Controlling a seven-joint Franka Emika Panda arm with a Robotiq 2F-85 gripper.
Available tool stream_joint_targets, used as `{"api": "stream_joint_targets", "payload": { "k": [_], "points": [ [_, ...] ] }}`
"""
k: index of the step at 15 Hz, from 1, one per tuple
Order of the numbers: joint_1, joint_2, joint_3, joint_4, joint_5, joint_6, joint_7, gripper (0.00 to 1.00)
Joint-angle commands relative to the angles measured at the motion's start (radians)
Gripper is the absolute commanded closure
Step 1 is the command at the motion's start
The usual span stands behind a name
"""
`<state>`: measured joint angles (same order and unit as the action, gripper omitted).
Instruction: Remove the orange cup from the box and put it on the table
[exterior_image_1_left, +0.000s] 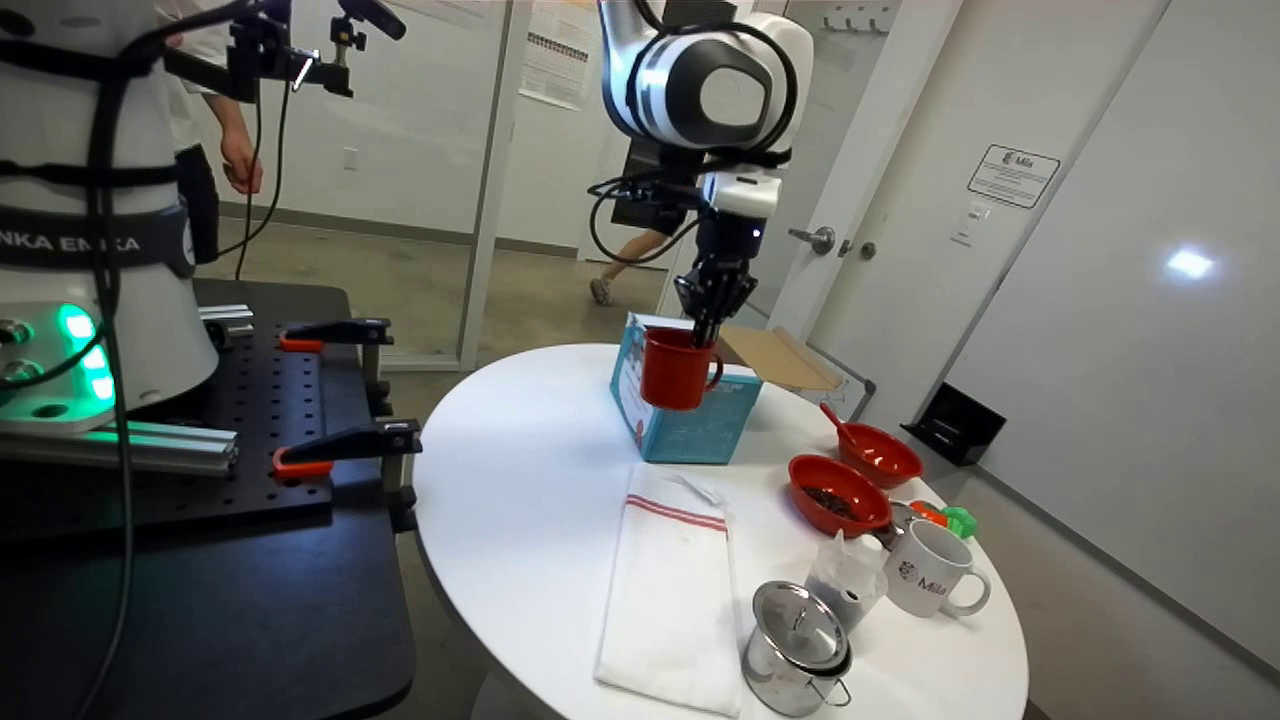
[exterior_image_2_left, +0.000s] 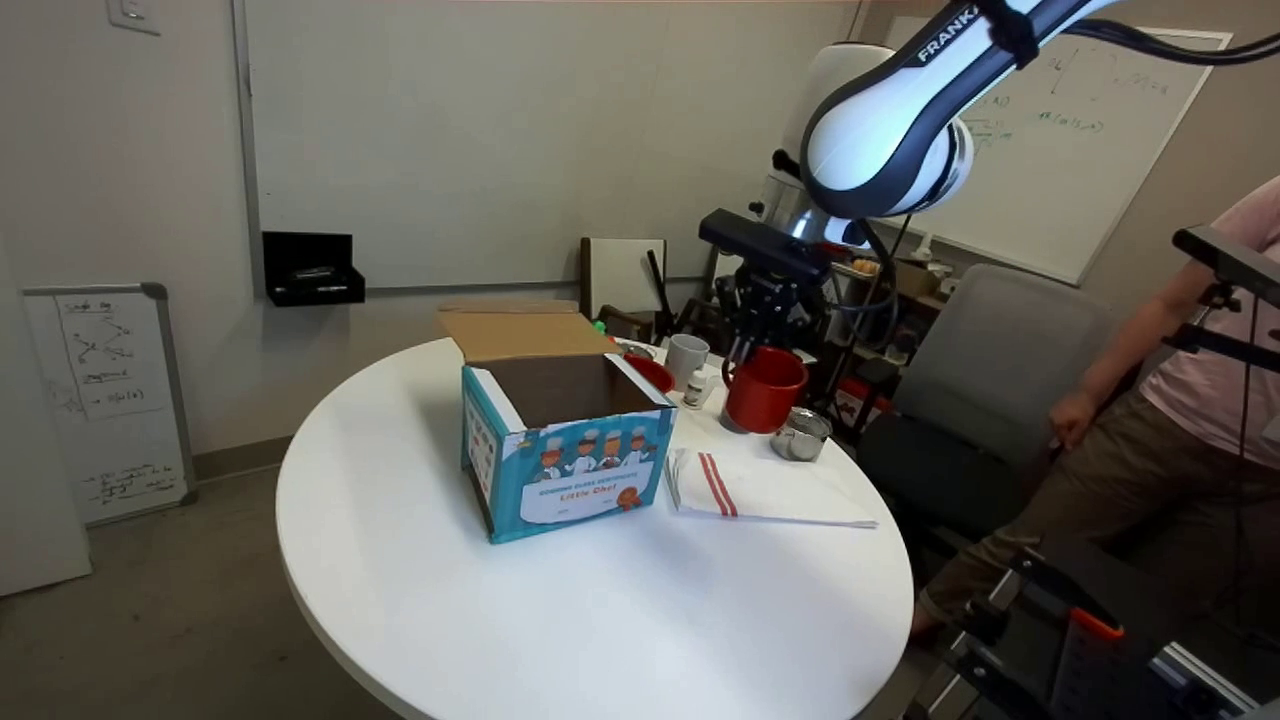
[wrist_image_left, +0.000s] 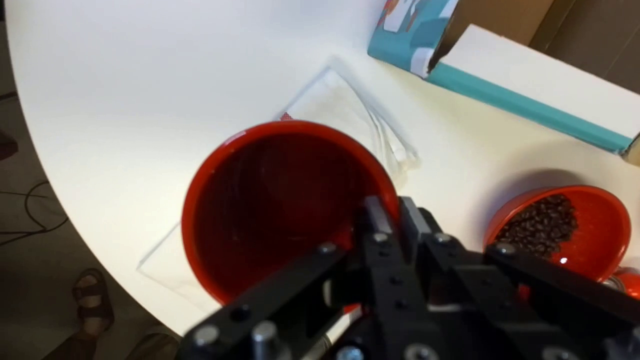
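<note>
My pincer is pinching the rim of the orange cup, one finger inside the wall, one outside! The cup hangs mouth up from my fingertips, its body on the side toward my base, up off the tabletop. In the wrist view it covers the middle of the folded towel. Next out, the blue box, just past the towel toward the back edge in an exterior view, brown flap folded out, and the cup is outside it! Farther along, a red bowl of dark beans, a second red bowl just past that. And farthest out: silver pot toward the front edge, little bottle beside it, white mug by the right edge!
</note>
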<state>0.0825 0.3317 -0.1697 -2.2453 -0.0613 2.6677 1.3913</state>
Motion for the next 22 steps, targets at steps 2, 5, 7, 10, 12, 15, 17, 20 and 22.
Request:
{"api": "stream_joint_targets", "payload": {
  "k": [2,5,7,10,12,15,17,20,22],
  "points": [
    [-0.025,0.127,-0.016,0.132,0.029,-0.011,-0.012,0.98],
    [-0.078,0.204,0.007,0.187,0.105,-0.011,-0.060,0.98],
    [-0.109,0.249,0.018,0.213,0.157,-0.009,-0.085,0.98],
    [-0.171,0.305,0.056,0.247,0.252,0.008,-0.152,0.98],
    [-0.206,0.346,0.080,0.276,0.314,0.011,-0.192,0.98],
    [-0.236,0.401,0.102,0.321,0.376,0.007,-0.245,0.98],
    [-0.243,0.434,0.107,0.350,0.400,0.003,-0.268,0.98],
    [-0.238,0.479,0.102,0.391,0.417,-0.003,-0.279,0.98],
    [-0.230,0.506,0.093,0.419,0.415,-0.014,-0.269,0.98]
  ]
}}
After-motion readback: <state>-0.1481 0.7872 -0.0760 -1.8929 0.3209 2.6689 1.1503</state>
